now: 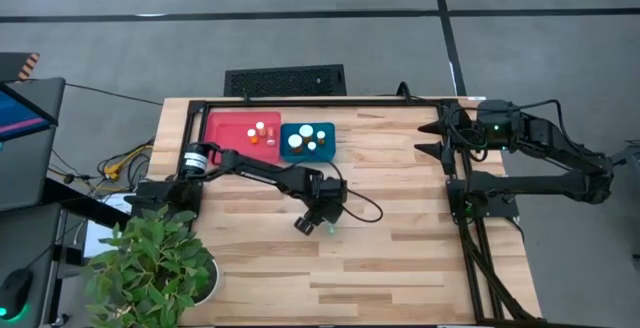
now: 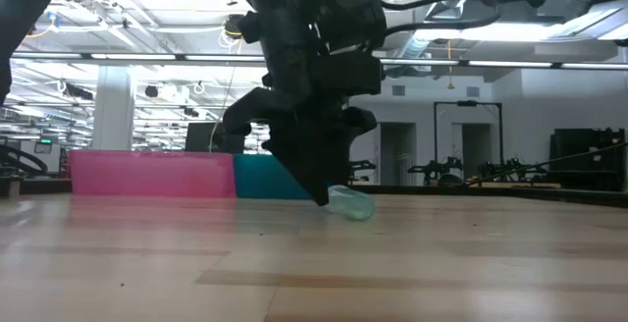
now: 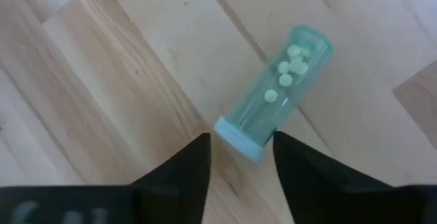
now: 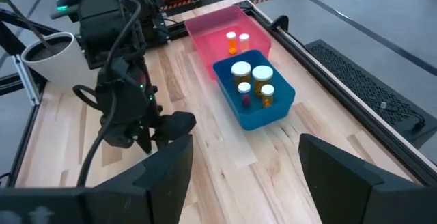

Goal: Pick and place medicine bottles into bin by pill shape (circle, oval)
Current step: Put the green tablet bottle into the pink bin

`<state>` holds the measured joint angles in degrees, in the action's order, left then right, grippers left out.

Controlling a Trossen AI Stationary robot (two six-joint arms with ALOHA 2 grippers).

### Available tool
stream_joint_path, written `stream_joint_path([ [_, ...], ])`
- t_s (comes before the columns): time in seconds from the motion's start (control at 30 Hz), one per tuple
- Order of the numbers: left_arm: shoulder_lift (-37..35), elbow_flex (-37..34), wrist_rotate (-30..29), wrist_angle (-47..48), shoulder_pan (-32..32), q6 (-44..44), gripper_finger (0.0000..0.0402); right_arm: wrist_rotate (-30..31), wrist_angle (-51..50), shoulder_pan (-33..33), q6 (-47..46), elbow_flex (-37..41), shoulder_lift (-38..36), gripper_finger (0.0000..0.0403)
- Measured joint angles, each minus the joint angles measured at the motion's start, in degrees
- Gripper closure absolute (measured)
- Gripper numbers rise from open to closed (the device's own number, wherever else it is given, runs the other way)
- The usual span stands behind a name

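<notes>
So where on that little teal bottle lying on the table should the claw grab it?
Probably across its round sides near the cap end, coming straight down. The teal bottle lies flat on the wooden table, and the left gripper is open around its cap already.

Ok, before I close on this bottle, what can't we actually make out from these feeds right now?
- Teal bottle, high view: mostly hidden under the left gripper.
- Bottles in the blue bin and the pink bin: too small in every view to tell pill shape.
- Low view: bin contents hidden behind the walls.
- Right gripper: its parked fingers show, open.
</notes>
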<state>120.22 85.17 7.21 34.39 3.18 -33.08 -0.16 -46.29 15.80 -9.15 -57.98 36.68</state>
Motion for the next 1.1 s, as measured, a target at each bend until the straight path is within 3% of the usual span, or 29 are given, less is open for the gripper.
stream_joint_path([
  [0.33, 0.0, 0.0, 0.2, -0.4, 0.2, 0.5, 0.0333, 0.0, 0.0, 0.0, 0.0, 0.0, 0.0, 0.0127],
  [0.5, -0.1, 0.0, -2.1, -0.9, -0.2, 5.1, 0.034, 0.0, 0.0, 0.0, 0.0, 0.0, 0.0, 0.0127],
  [0.73, -0.2, 0.6, -2.2, 1.8, -0.4, 8.8, 0.0276, 0.0, 0.0, 0.0, 0.0, 0.0, 0.0, 0.0127],
  [0.93, -0.3, 3.6, 2.8, 7.6, -2.7, 25.6, 0.0195, 0.0, 0.0, 0.0, 0.0, 0.0, 0.0, 0.0127],
  [1.1, -0.3, 5.7, 6.4, 11.5, -4.5, 40.1, 0.0163, 0.0, 0.0, 0.0, 0.0, 0.0, 0.0, 0.0127],
])
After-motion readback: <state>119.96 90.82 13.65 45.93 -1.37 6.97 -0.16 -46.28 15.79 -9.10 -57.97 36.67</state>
